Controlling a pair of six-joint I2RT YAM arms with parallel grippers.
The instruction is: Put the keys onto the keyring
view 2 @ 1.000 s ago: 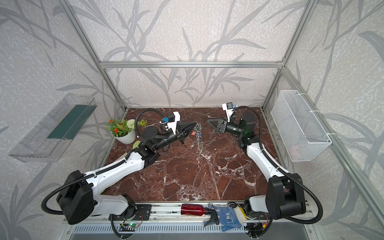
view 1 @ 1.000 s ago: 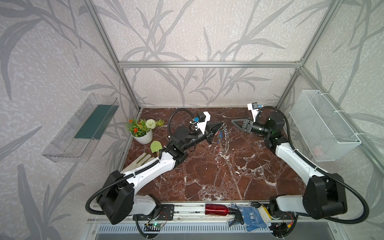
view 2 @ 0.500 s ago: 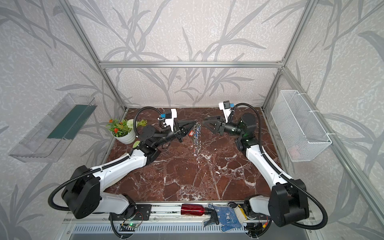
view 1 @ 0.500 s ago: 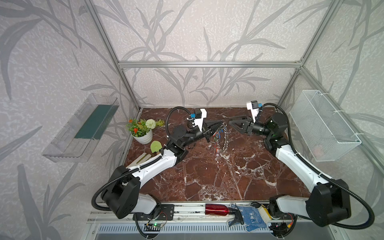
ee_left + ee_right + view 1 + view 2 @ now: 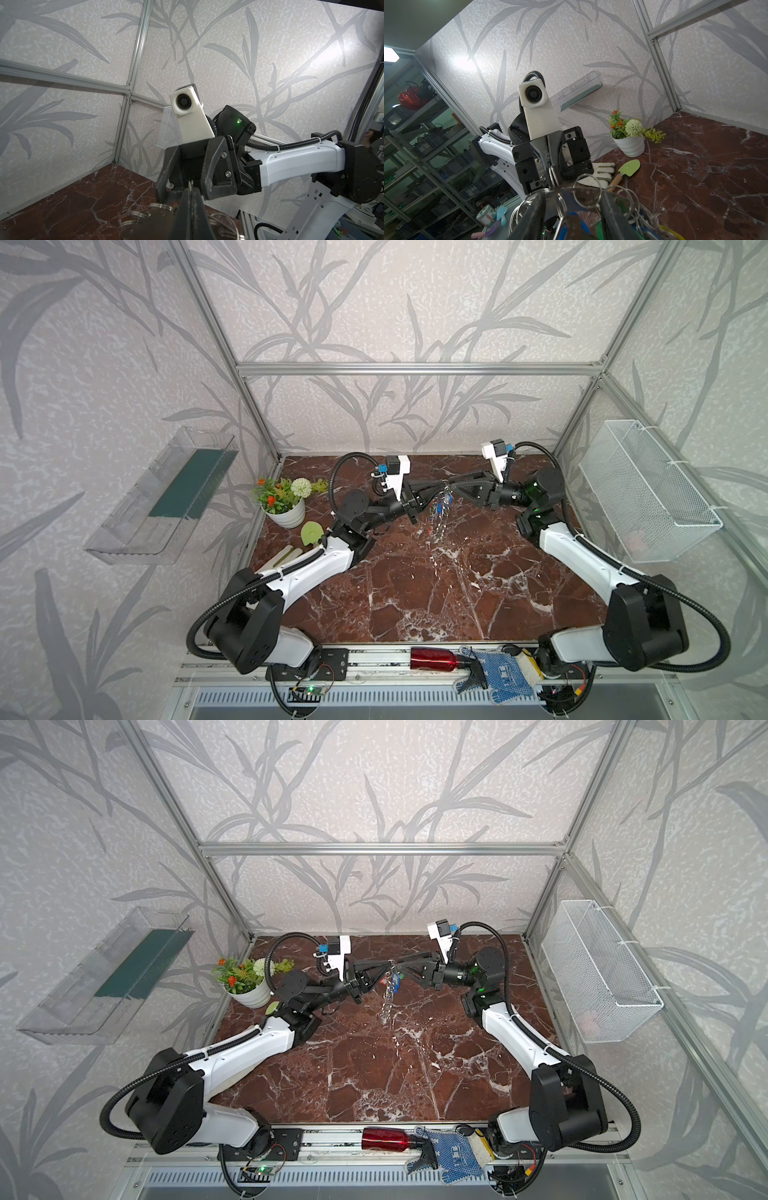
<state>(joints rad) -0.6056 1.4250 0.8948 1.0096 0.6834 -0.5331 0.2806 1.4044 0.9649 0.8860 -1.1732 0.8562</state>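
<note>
- The left claw point(image 5: 439, 486) is clamped tight on the rim of the keyring point(image 5: 439, 524), holding it in the air above the back middle of the bench point(image 5: 415, 593). In both top views the ring hangs edge-on.
- The right claw point(image 5: 452, 484) meets it nose to nose from the opposite side. Its jaws stand apart on either side of the ring's upper edge (whether either pad touches metal cannot be told).
- The keys point(image 5: 435, 506) dangle in a bunch just below the two claw tips, with blue and red tags showing in both top views.
- Seen from the right wrist, wire loops point(image 5: 586, 191) and blue, green and yellow tags crowd the gap between the right claw's fingers point(image 5: 612, 212). Straight ahead, the left claw is pinched together on the ring.
- Along the bench's left edge sit a white flowerpot point(image 5: 286, 512), a green trowel point(image 5: 312, 533) and a pale glove point(image 5: 280, 558), all well apart from the ring.
- A wire basket point(image 5: 648, 497) hangs on the right wall and a clear shelf point(image 5: 166, 493) on the left wall.
- A red bottle point(image 5: 432, 657) and a blue-dotted glove point(image 5: 500, 674) lie on the front rail.
</note>
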